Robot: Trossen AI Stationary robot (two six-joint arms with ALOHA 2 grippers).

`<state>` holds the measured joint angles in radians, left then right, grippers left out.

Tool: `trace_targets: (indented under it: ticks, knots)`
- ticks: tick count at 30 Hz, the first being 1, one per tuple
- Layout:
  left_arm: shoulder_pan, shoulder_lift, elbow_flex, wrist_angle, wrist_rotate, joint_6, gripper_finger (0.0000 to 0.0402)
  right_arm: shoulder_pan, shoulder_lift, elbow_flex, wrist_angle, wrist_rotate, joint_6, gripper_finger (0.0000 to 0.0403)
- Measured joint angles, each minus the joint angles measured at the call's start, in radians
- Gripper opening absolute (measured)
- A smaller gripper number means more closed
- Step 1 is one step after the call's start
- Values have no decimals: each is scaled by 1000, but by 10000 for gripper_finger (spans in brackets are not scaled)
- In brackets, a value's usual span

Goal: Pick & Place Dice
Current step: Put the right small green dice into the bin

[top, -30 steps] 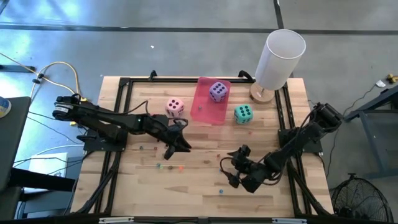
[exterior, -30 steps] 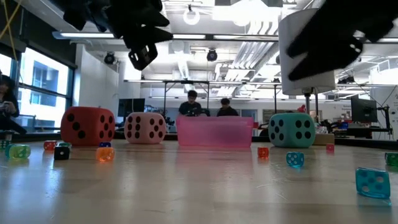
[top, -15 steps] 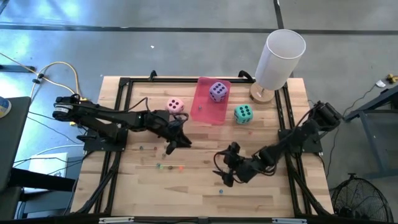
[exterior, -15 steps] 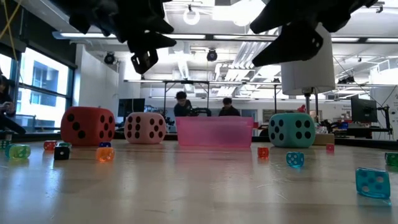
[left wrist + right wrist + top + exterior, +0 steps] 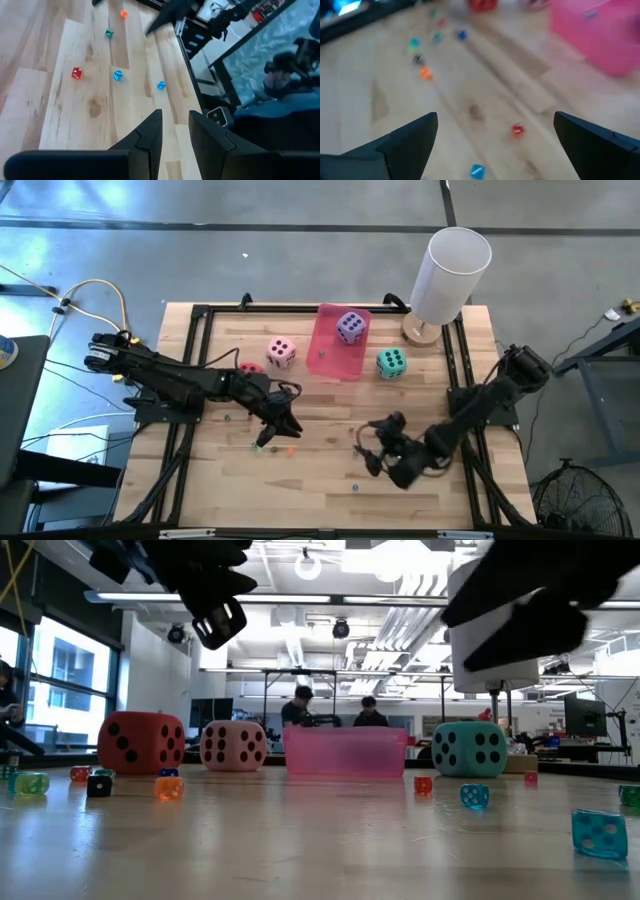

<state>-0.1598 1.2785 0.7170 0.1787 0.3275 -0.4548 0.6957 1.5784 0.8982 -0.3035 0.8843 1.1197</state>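
Four dice rest on the wood table. The red die (image 5: 141,742) is half hidden behind my left arm in the high view (image 5: 248,367). The pink die (image 5: 281,352) sits left of the pink tray (image 5: 332,358). The purple die (image 5: 349,327) lies inside the tray. The teal die (image 5: 391,362) sits right of it. My left gripper (image 5: 275,426) hovers above the table, nearer than the pink die, fingers a narrow gap apart (image 5: 175,132) with nothing between them. My right gripper (image 5: 383,450) hovers nearer than the teal die, wide open (image 5: 497,150) and holding nothing.
Tiny coloured dice are scattered over the table's middle and near half, among them a red one (image 5: 76,73) and a blue one (image 5: 117,75). A white cylinder on a wooden foot (image 5: 450,270) stands at the back right corner. People sit in the room beyond the table (image 5: 335,710).
My left gripper has swung a little toward the table's near edge, which has uncovered the red die in the high view. My right gripper went toward the table's left, came back to the right and rolled about its own axis. No die has moved.
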Motion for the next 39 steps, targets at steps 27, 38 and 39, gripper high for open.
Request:
trace_targets:
  ticks: [27, 38, 39]
  knots:
    - [-31, 0, 0, 1, -62, 57, 91, -9, 0, 0, 156, 204, -47, 391]
    - [-31, 0, 0, 1, -63, 57, 91, 16, 0, 0, -31, 86, 198, 391]
    - [-31, 0, 0, 1, -63, 57, 91, 29, 0, 0, -71, 85, 240, 391]
